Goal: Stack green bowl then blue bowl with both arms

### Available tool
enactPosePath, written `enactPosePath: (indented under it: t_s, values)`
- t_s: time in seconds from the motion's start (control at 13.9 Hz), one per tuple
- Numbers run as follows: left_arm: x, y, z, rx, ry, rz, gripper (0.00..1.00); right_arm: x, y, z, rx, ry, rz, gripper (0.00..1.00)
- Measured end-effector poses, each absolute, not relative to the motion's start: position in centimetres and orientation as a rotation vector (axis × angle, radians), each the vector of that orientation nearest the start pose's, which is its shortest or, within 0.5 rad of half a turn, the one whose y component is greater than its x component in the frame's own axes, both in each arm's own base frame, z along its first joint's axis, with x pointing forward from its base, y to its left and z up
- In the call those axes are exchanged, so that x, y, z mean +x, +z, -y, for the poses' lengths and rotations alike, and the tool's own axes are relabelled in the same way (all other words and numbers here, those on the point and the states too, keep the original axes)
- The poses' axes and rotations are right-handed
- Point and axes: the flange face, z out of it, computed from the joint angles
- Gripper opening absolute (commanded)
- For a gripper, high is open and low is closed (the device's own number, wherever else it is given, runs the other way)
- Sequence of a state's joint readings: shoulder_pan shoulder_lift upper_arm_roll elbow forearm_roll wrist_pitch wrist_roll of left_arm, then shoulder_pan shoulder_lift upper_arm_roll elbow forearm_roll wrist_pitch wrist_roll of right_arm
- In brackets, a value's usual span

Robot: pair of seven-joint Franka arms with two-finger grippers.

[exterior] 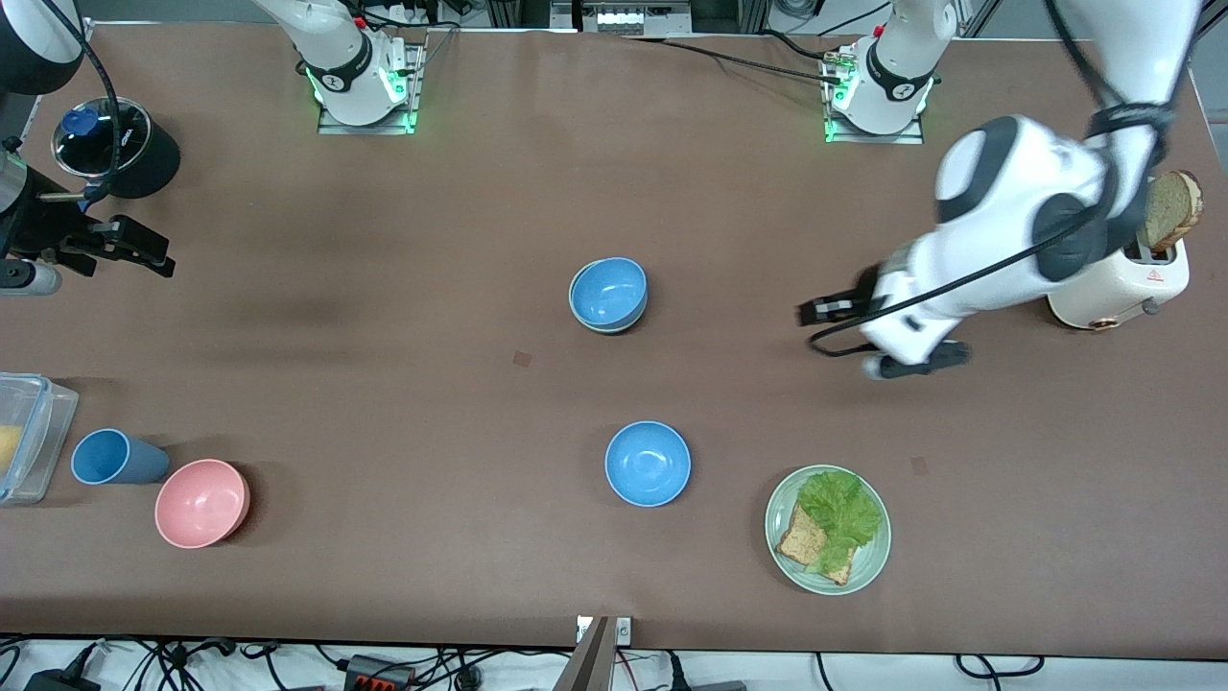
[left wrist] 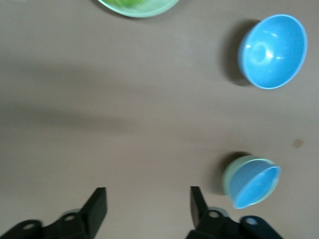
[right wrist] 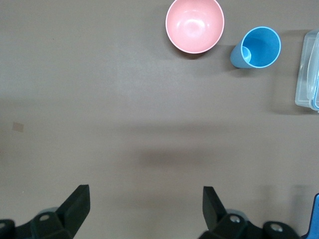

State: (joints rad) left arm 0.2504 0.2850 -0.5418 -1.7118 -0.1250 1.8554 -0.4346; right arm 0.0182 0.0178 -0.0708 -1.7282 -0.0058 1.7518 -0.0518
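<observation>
The green bowl (exterior: 607, 297) is seen near the middle of the desk (exterior: 384, 288), already nested under a blue bowl (exterior: 610, 290); only a thin pale rim of it shows in the front view, and a green crescent (left wrist: 234, 175) in the left wrist view. A second blue bowl (exterior: 648, 463) sits alone, nearer to the front camera.

The left claw (exterior: 844, 336) hangs over bare desk toward the left arm's end, its fingers spread apart with nothing between them. The right claw (right wrist: 144, 204) is likewise held wide and empty over bare desk at the right arm's end, and that arm appears to wait.

A risk is judged in any further reach: the nested pair could be nudged or the upper bowl tipped out if a finger catches its rim. The toaster (exterior: 1118, 283) with its bread slice (exterior: 1170, 206) is partly hidden by the left arm and could be brushed by it. The right arm is cut off at the front view's edge.
</observation>
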Motion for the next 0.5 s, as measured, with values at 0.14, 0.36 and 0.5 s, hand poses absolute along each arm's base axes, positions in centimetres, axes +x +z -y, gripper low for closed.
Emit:
enactPosePath:
  t_s: [0.14,0.36,0.5]
  values:
    - [60.0,44.7,13.7,-3.291,0.276,0.325,1.00,56.9,55.5,3.0,-3.149,-0.010,0.002,1.00]
    - [60.6,46.3,8.3,-3.270,0.194,0.342,1.00,56.9,55.6,2.9,-3.149,-0.014,0.003,1.00]
    - [60.2,47.6,4.7,-3.259,0.182,0.289,1.00,56.9,55.6,2.9,-3.149,-0.014,0.002,1.00]
